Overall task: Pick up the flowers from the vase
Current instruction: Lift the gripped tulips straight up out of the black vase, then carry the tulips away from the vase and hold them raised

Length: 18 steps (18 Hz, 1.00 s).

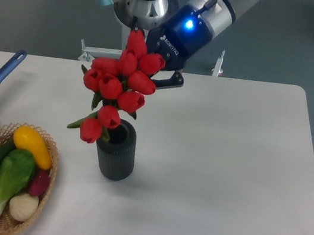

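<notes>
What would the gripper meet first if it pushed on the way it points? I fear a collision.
Likely the table left of the vase, past the flowers in the gripper; depth is unclear.

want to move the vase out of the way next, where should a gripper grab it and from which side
Grip the vase around its ribbed cylindrical wall, low on the body, coming in level from its right side, probably. It stands upright, and the flowers held by the gripper hang over its mouth and left rim, while the basket crowds the left. The right is open table.
</notes>
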### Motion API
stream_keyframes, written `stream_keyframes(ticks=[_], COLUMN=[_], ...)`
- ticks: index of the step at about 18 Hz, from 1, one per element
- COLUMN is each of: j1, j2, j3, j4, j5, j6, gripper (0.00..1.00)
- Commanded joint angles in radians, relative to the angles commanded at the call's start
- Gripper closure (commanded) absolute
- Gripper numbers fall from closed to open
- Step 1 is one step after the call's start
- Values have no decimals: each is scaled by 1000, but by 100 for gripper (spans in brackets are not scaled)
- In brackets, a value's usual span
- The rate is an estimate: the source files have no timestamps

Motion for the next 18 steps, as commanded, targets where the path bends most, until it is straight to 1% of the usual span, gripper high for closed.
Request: stream_keyframes(ticks=[2, 5, 6, 8, 9, 11, 13, 16, 18], j1=[20, 75, 101, 146, 149, 146, 143, 146, 146], j2=[-3, -17, -21, -50, -58, -63, -63, -72, -83], j3=[24, 58, 64, 98, 112, 115, 106, 85, 88], j4=[2, 5, 6, 9, 9, 8, 2, -2, -2], j5=[0, 20, 34, 93, 141, 266, 391, 526, 624], j6=[-15, -11, -8, -3, 0, 15, 59, 102, 144], gripper=[100, 100, 100, 100, 100, 100, 100, 100, 100])
